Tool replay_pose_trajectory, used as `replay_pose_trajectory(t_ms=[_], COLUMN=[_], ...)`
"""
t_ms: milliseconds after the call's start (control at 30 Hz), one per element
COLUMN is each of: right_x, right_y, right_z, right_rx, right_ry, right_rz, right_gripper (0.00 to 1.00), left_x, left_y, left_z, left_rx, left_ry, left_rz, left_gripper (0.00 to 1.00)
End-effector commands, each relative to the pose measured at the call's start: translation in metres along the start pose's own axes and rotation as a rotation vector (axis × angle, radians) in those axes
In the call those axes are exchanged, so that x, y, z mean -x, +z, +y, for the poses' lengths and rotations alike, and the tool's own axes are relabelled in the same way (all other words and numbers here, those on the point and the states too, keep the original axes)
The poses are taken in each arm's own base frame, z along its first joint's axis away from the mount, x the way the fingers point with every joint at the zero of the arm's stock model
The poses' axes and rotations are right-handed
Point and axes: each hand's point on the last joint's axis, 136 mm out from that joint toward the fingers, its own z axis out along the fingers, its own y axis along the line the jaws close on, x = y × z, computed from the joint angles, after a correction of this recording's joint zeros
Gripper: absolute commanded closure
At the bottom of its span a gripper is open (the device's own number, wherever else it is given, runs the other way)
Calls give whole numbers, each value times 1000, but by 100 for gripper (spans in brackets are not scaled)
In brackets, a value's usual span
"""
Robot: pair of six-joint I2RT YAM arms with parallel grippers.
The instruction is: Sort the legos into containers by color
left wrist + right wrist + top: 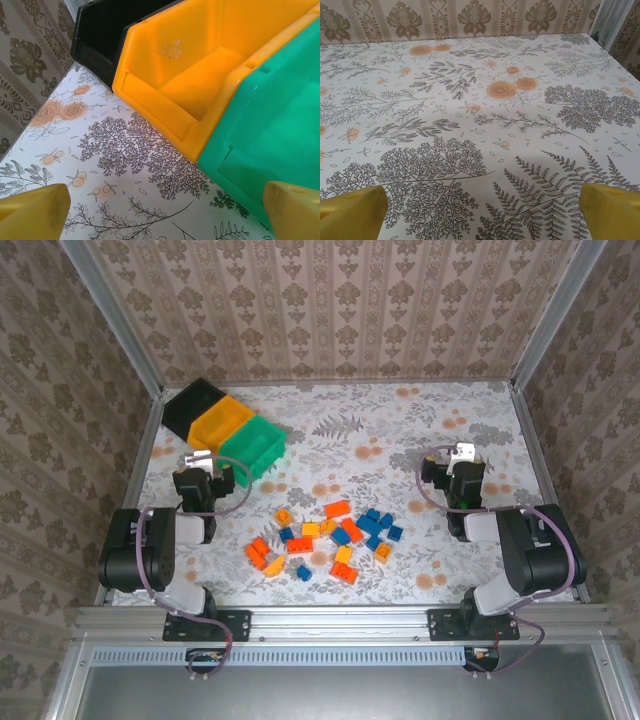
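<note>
Two dozen or so legos [330, 538] lie heaped together, with the containers [225, 430] at ten o'clock from them. Left gripper [162, 220] gapes wide, empty, near the green bin [270, 130] — right gripper [480, 215], at two o'clock of the heap, likewise wide and empty.

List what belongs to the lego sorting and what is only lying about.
Job: legos, black bin, yellow-orange bin, green bin, left claw, right claw, both open.
Just there: floral table, patterned walls, metal frame rail.

Damask-patterned walls [330, 310] enclose a floral-printed table [400, 440] with aluminium framing [340, 620].
</note>
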Motion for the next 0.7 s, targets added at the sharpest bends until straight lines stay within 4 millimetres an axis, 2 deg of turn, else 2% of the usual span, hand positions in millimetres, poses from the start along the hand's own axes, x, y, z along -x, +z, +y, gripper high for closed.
replay_pose_trajectory(t_ms=[0, 667], right_x=[2, 1], right_y=[-1, 1], right_z=[1, 1], right_rx=[11, 25], right_ry=[3, 11], right_rz=[-14, -6], right_gripper=[0, 0], left_x=[13, 12], left_y=[0, 0], left_z=[-2, -2], left_rx=[-10, -12], left_ry=[4, 2], left_rz=[-37, -36], left_gripper=[0, 0])
